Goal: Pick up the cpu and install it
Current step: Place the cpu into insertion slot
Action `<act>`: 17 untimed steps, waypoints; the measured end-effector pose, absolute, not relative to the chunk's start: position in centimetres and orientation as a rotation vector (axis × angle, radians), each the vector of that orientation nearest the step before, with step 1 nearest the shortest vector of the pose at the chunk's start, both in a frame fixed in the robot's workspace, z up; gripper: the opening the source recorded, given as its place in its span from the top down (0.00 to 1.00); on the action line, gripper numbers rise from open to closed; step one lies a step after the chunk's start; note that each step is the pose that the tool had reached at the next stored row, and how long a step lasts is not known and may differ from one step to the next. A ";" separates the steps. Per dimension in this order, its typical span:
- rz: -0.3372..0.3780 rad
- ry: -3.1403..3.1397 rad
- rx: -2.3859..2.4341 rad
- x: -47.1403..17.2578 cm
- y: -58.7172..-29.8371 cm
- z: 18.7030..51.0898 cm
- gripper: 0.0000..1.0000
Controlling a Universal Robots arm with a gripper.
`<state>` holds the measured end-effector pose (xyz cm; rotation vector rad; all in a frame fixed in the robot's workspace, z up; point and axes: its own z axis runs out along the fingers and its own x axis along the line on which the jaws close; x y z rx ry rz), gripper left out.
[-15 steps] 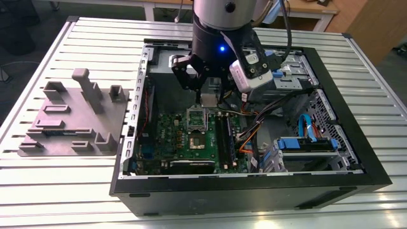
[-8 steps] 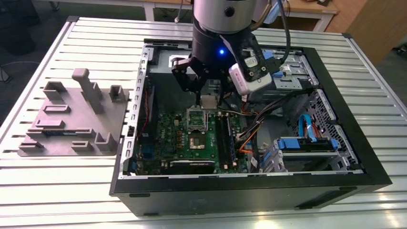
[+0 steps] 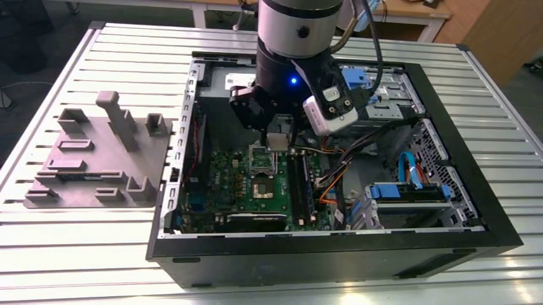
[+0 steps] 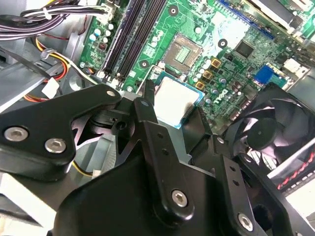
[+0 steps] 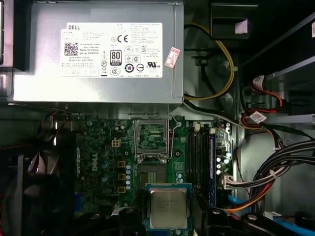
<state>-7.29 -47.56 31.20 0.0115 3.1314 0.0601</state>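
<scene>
Where the slatted metal table fills the exterior view, an open computer case lies on its side on it, and a grey moulded fixture with upright posts sits just beside the case on the exterior view's left. Behind the table are pale furniture legs and a wooden panel at the exterior view's right; the table's near corners are cut off.

Inside the case lies a green motherboard, with a grey power supply beside it and bundled cables running along one side. The gripper hangs low over the board, its black fingers closed against opposite sides of the cpu, which sits flat between them with its silver top towards the cameras. In the first wrist view the cpu is near the open socket, beside the memory slots.

The arm's thick body hides the back of the case in the exterior view. A black fan is partly covered by the gripper's links. The chip does not touch the board.
</scene>
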 end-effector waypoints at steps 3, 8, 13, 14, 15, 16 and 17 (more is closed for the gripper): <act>0.060 3.131 0.011 -7.3 -47.6 30.7 0.53; 0.060 3.132 0.010 -7.3 -47.6 30.1 0.53; 0.060 3.132 0.010 -7.3 -47.6 30.1 0.53; 0.060 3.132 0.010 -7.3 -47.6 30.1 0.53; 0.060 3.132 0.010 -7.3 -47.6 30.1 0.53; 0.060 3.132 0.010 -7.3 -47.6 30.1 0.53; 0.060 3.132 0.010 -7.3 -47.6 30.1 0.53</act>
